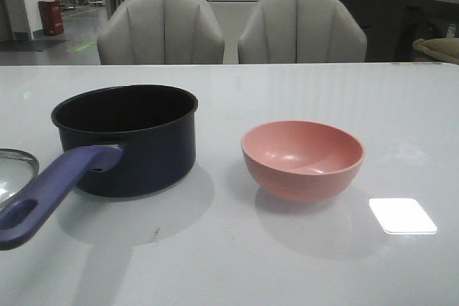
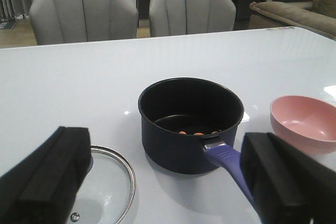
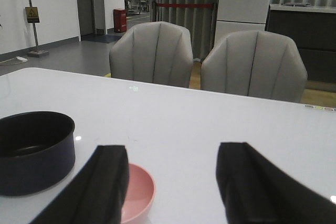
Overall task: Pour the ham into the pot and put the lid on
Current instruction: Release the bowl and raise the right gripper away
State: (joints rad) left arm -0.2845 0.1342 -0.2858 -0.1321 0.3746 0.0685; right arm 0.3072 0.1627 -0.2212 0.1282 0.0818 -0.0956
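The dark navy pot (image 1: 129, 141) stands on the table at the left, its purple-blue handle (image 1: 50, 195) pointing toward the front. In the left wrist view the pot (image 2: 190, 124) holds a few orange-pink ham chunks (image 2: 197, 132) on its black bottom. The glass lid (image 1: 14, 170) lies flat at the far left edge; its metal rim shows in the left wrist view (image 2: 113, 187). My left gripper (image 2: 168, 177) is open, above the table near the lid and the handle. My right gripper (image 3: 173, 182) is open, near the pink bowl (image 3: 137, 192). Neither gripper shows in the front view.
The empty pink bowl (image 1: 303, 159) stands right of the pot. Two grey chairs (image 1: 161, 30) stand behind the table's far edge. A bright light patch (image 1: 401, 215) lies on the white table (image 1: 237, 263) at the front right.
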